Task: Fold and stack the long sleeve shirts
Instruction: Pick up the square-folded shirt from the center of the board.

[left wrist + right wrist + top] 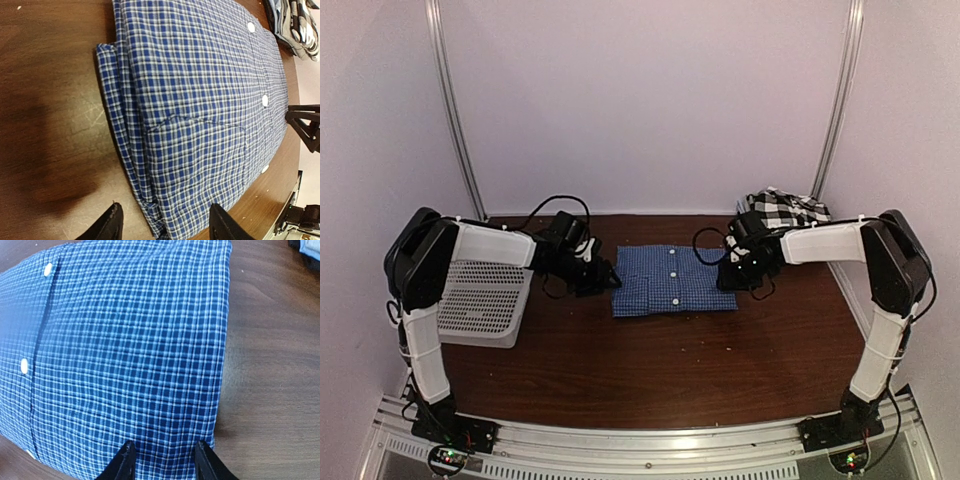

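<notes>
Cloth, soft and floppy: blue shirt (674, 279) folded flat, tabletop (650, 360) centre, best pinched through doubled edges at 9 and 3 o'clock. Released there: left pincer (605, 278), right pincer (730, 275). Black-and-white shirt (785, 207) heaped at 1 o'clock

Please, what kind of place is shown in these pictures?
Probably a robot test booth: plain white walls enclose a brown table, and a metal rail runs along its near edge.

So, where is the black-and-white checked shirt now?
In the top view the black-and-white shirt lies bunched in the far right corner, behind the right claw and right of the blue shirt.
</notes>
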Tool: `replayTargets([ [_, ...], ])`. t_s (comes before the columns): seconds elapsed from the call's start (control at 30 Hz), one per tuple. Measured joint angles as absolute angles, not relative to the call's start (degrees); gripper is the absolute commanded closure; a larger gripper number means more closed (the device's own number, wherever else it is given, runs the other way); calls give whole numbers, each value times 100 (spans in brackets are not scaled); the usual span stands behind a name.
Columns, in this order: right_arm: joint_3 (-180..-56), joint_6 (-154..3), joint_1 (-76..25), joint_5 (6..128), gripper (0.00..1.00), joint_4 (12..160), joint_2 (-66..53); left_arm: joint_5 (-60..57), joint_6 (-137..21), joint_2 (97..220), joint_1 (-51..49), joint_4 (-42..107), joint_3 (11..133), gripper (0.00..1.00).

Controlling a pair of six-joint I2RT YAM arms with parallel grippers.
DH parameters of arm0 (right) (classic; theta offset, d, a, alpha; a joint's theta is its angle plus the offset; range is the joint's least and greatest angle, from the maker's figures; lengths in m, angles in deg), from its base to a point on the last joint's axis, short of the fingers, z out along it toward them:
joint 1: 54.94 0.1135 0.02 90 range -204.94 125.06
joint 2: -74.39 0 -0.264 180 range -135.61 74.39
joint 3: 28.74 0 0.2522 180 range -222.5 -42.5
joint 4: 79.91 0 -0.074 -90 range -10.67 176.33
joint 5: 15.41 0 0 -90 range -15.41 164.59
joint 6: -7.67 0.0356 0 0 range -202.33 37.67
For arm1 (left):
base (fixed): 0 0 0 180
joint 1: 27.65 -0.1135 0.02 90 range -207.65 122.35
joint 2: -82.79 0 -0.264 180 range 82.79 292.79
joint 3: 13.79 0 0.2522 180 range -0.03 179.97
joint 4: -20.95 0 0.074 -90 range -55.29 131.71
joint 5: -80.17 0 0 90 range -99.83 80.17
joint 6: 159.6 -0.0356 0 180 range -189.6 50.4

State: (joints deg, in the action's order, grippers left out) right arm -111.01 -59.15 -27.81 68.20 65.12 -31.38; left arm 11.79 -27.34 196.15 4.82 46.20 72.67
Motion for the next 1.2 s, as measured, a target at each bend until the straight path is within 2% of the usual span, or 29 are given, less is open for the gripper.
replayTargets([
  [0.5, -10568, -5793, -2781, 6708, 59, 6956, -3082, 1053, -2638, 20020, 513, 4423, 7401, 45],
  [0.77, -10470, -5793, -2779, 6684, 59, 7006, -2950, 1020, -2555, 20236, 589, 4421, 7661, 56],
  [0.9, -10470, -5791, -2768, 6684, 58, 7008, -2832, 989, -2491, 20293, 637, 4430, 7729, 67],
  [1.1, -10470, -5793, -2763, 6688, 58, 7008, -2697, 989, -2360, 20415, 720, 4469, 7873, 99],
  [1.2, -10470, -5795, -2752, 6691, 58, 6986, -2697, 991, -2345, 20433, 746, 4517, 7927, 100],
])
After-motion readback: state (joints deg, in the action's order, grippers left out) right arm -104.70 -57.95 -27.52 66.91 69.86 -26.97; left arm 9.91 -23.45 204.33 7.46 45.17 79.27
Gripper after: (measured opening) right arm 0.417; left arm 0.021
